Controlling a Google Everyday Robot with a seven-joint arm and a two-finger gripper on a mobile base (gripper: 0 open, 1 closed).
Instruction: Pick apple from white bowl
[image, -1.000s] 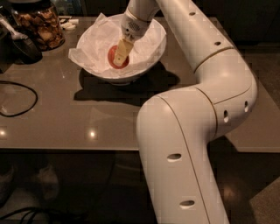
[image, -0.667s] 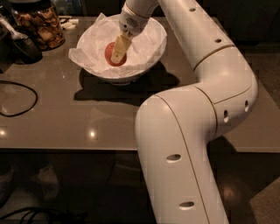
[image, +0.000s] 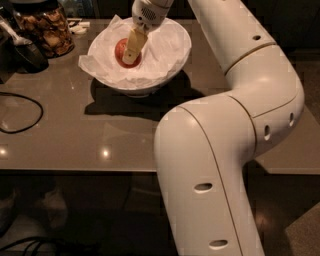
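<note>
Hand (image: 131, 58) at apple (image: 121, 48), over white bowl (image: 161, 80)

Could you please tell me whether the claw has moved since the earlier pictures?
Yes. The claw has shifted slightly left and up in the view against the rim of the white bowl, staying at the apple.

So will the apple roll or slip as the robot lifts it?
The apple looks round and glossy, so it could slip or roll. The crumpled paper in the white bowl probably keeps it from going far. It's small beside the bowl, so probably light for the gripper, which is lifting it.
</note>
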